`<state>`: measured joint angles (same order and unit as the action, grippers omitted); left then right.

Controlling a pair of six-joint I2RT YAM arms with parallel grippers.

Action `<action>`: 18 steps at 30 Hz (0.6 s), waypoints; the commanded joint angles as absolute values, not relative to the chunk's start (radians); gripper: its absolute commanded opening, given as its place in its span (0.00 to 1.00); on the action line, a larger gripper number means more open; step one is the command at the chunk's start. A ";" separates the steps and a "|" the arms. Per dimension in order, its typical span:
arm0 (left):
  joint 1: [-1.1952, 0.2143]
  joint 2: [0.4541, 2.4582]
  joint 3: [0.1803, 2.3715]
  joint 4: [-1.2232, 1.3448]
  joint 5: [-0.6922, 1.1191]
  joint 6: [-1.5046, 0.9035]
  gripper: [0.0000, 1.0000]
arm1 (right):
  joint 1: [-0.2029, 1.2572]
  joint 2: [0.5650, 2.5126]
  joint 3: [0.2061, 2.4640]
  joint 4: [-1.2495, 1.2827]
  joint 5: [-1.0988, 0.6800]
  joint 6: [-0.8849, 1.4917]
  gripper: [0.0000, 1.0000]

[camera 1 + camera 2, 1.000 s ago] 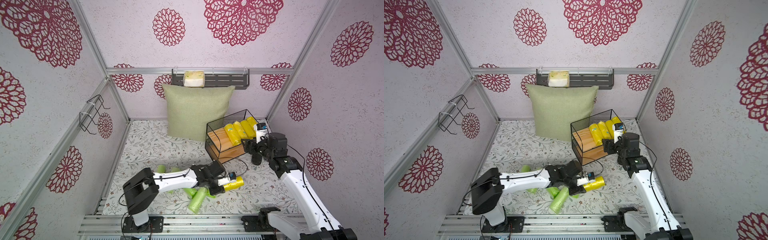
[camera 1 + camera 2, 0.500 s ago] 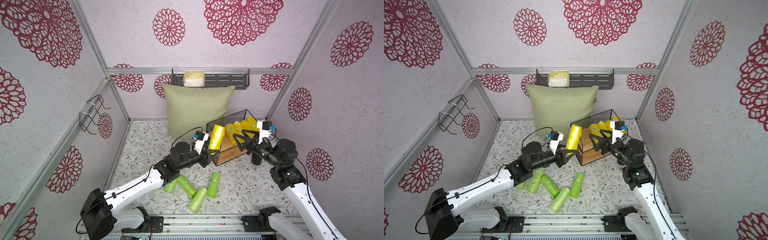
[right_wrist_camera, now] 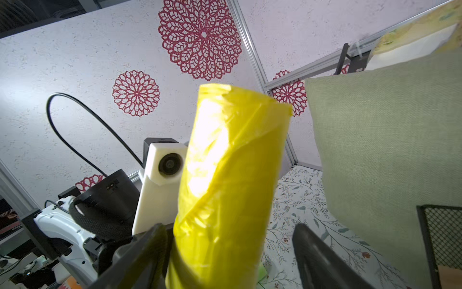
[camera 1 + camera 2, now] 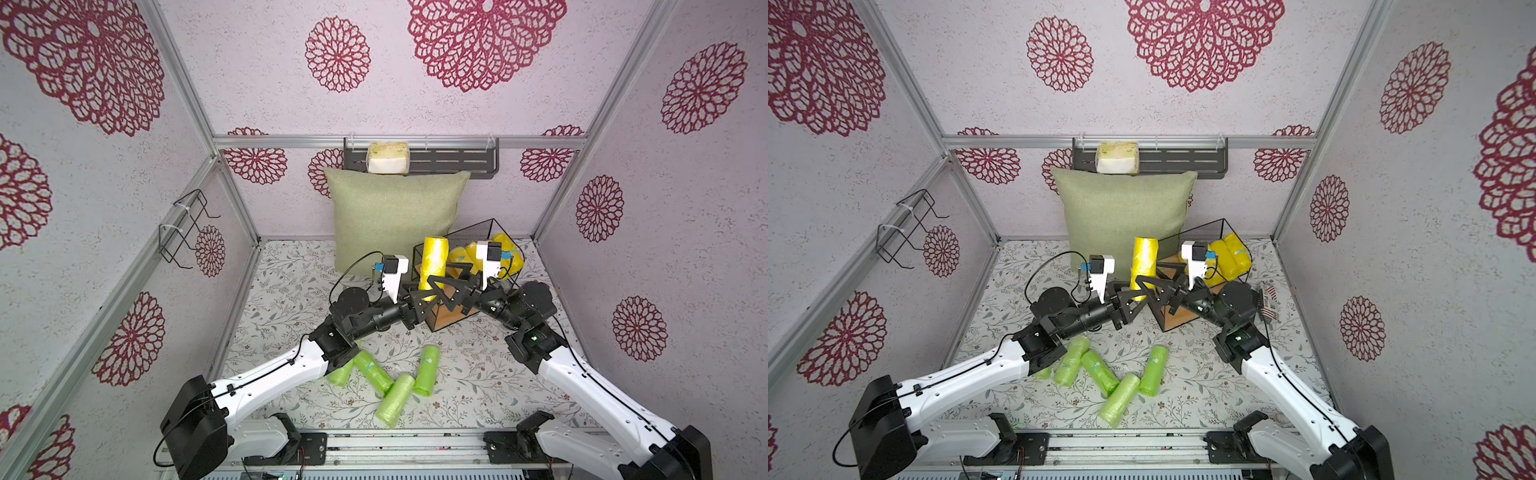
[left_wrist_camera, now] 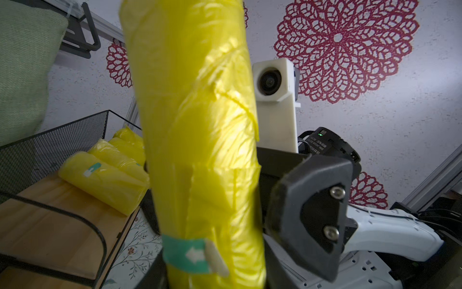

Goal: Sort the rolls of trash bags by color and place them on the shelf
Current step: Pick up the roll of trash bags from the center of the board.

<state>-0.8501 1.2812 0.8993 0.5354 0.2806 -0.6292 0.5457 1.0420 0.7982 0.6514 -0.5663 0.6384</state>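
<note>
Left claw point(image 4: 428, 296), pinching the yellow roll point(image 4: 434, 259) upright, has lifted it off the surface point(image 4: 291, 291) to just beside the shelf point(image 4: 473, 235) at 3 o'clock. My right claw point(image 4: 452, 287) stands spread around it. Handover likely next; green rolls point(image 4: 395, 399) wait at 6 o'clock.

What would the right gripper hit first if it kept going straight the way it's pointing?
The upright yellow roll, held in the left gripper. It stands between the open jaws of the right gripper, so contact looks near, though depth is hard to judge.
</note>
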 commanded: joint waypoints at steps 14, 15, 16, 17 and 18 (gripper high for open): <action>-0.842 1.271 0.857 0.678 0.268 -0.645 0.63 | 0.571 1.052 0.812 0.807 -0.537 0.712 0.36; -0.842 1.263 0.851 0.667 0.257 -0.635 0.69 | 0.563 1.042 0.822 0.769 -0.533 0.692 0.35; -0.840 1.252 0.844 0.647 0.246 -0.618 0.76 | 0.550 1.030 0.833 0.718 -0.527 0.666 0.35; -0.838 1.240 0.838 0.624 0.232 -0.600 0.80 | 0.533 1.017 0.844 0.665 -0.519 0.642 0.35; -0.836 1.228 0.831 0.598 0.217 -0.582 0.83 | 0.518 1.006 0.851 0.627 -0.514 0.627 0.35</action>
<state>-0.8433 1.2758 0.8425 0.6010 0.2474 -0.6281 0.5575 1.0557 0.7971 0.7139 -0.5529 0.7059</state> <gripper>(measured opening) 0.824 0.454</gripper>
